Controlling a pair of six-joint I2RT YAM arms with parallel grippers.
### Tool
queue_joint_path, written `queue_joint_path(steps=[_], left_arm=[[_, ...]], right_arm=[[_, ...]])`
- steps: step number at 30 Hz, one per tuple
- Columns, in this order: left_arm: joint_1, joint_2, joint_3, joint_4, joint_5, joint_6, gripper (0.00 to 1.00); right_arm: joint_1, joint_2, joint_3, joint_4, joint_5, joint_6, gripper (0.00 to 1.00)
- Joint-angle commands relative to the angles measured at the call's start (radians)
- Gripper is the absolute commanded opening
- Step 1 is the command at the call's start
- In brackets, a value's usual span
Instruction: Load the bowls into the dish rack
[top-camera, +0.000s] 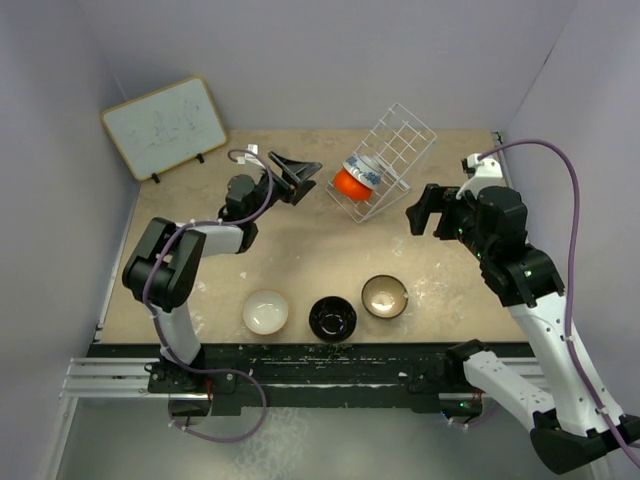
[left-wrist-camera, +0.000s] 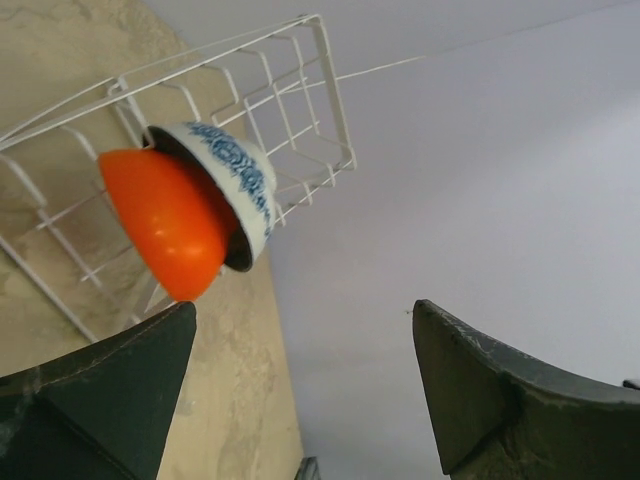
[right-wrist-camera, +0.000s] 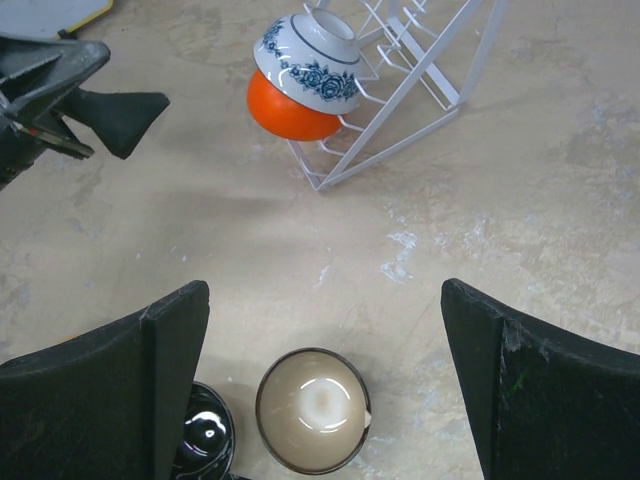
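The white wire dish rack (top-camera: 395, 155) stands at the back of the table. An orange bowl (top-camera: 347, 182) and a blue-patterned bowl (top-camera: 363, 170) lean in it on their sides; both also show in the left wrist view (left-wrist-camera: 170, 220) (left-wrist-camera: 235, 170) and the right wrist view (right-wrist-camera: 285, 110) (right-wrist-camera: 310, 60). A cream-white bowl (top-camera: 266, 311), a glossy black bowl (top-camera: 332, 318) and a tan bowl with dark outside (top-camera: 384, 296) sit upright in a row near the front. My left gripper (top-camera: 300, 175) is open and empty, left of the rack. My right gripper (top-camera: 425, 215) is open and empty, above the tan bowl (right-wrist-camera: 312, 410).
A whiteboard with a wooden frame (top-camera: 165, 125) leans at the back left. Grey walls close in the table on three sides. The black bowl (right-wrist-camera: 205, 435) lies partly behind my right gripper's left finger.
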Motion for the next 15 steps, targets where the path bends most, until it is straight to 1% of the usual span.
queue_joint_path(steps=[1,2,4,7,10,13,15], left_arm=[[0.010,-0.068,-0.050,-0.031,0.079,0.140,0.87],[0.011,-0.082,-0.058,-0.053,0.081,0.170,0.84],[0.010,-0.115,-0.072,-0.109,0.086,0.236,0.82],[0.006,-0.193,-0.062,-0.285,0.094,0.385,0.83],[-0.007,-0.308,-0.061,-0.475,0.063,0.540,0.83],[-0.055,-0.428,-0.049,-0.663,-0.003,0.696,0.83],[-0.112,-0.487,-0.037,-0.766,-0.049,0.787,0.83]], right_arm=[[-0.006,0.015,0.043,0.032,0.000,0.008,1.00],[-0.006,0.017,0.044,0.035,0.000,0.007,1.00],[-0.006,0.020,0.044,0.038,0.001,0.007,1.00],[-0.006,0.023,0.043,0.035,0.011,0.003,1.00],[-0.006,0.025,0.045,0.038,0.014,0.001,1.00],[-0.006,0.029,0.047,0.046,0.008,0.003,1.00],[-0.006,0.035,0.047,0.050,0.005,0.003,1.00]])
